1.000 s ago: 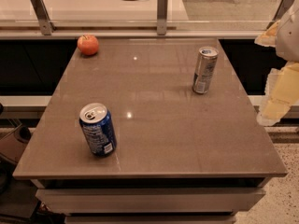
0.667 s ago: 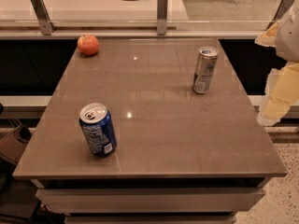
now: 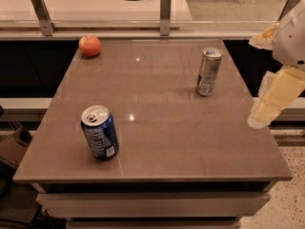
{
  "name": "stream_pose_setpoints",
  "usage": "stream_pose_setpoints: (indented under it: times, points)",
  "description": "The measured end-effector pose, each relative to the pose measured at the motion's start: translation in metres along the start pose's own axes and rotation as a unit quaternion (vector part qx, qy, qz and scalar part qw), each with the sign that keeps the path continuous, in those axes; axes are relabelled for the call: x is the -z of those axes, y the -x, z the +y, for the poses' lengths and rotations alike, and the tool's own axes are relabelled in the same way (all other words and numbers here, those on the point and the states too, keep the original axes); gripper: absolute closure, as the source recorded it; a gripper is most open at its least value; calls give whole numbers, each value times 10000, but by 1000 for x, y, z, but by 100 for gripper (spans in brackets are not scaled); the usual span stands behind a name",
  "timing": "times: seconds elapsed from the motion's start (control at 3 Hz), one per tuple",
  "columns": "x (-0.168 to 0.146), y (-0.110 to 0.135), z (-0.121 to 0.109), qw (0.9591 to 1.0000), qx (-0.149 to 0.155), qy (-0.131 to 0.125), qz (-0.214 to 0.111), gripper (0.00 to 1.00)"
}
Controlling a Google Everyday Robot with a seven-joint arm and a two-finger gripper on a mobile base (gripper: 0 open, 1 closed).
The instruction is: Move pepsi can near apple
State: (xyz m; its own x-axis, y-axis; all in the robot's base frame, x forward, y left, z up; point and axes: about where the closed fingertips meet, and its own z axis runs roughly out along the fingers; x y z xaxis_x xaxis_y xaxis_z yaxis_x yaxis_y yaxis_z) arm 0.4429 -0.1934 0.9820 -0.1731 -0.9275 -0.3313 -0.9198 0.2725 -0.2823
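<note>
The blue pepsi can [image 3: 99, 132] stands upright at the front left of the brown table [image 3: 162, 104]. The red-orange apple [image 3: 89, 46] sits at the table's far left corner, well apart from the can. My cream-coloured gripper [image 3: 272, 98] hangs at the right edge of the view, just off the table's right side and above its level. It is far from the pepsi can and holds nothing that I can see.
A taller, slimmer silver-grey can [image 3: 208, 72] stands at the right rear of the table, not far from my gripper. A rail with metal posts [image 3: 165, 12] runs behind the table's far edge. Speckled floor [image 3: 286, 204] lies to the right.
</note>
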Motion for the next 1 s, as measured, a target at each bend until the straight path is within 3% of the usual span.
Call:
stream_pose_setpoints:
  times: [0.33, 0.67, 1.0]
  points:
    - [-14, 25, 11, 9975, -16, 40, -699, 0]
    - [-35, 59, 30, 9897, 63, 224, -1414, 0]
    - [-53, 87, 49, 9774, 80, 387, -2079, 0]
